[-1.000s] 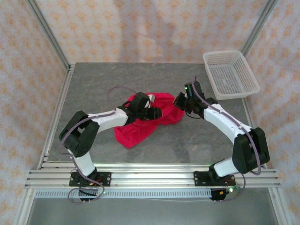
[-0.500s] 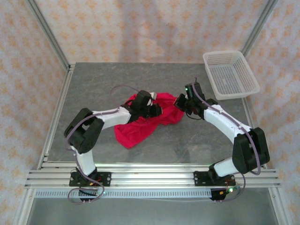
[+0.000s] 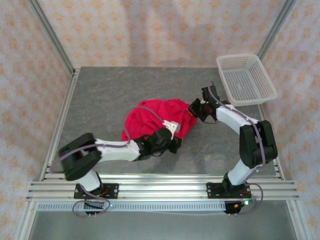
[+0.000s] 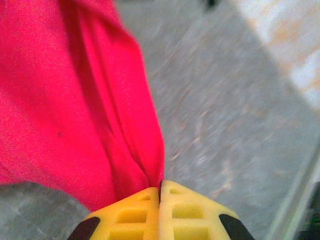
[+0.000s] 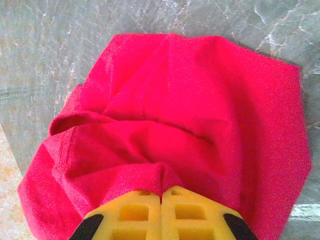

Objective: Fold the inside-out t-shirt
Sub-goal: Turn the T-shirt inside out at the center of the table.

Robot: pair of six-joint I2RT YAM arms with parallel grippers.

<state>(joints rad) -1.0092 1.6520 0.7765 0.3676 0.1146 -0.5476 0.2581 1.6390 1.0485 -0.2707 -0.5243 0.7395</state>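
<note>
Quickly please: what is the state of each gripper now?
Left gripper: closed, pinching a fold of the t-shirt.
Right gripper: closed, holding the t-shirt too.

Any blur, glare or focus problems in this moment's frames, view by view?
Left wrist view: the table is streaked with motion blur and the t-shirt looks soft. Right wrist view: sharp, cloth folds and stone veining crisp. Top external view: even light, no glare, but the left arm is smeared at its elbow.
</note>
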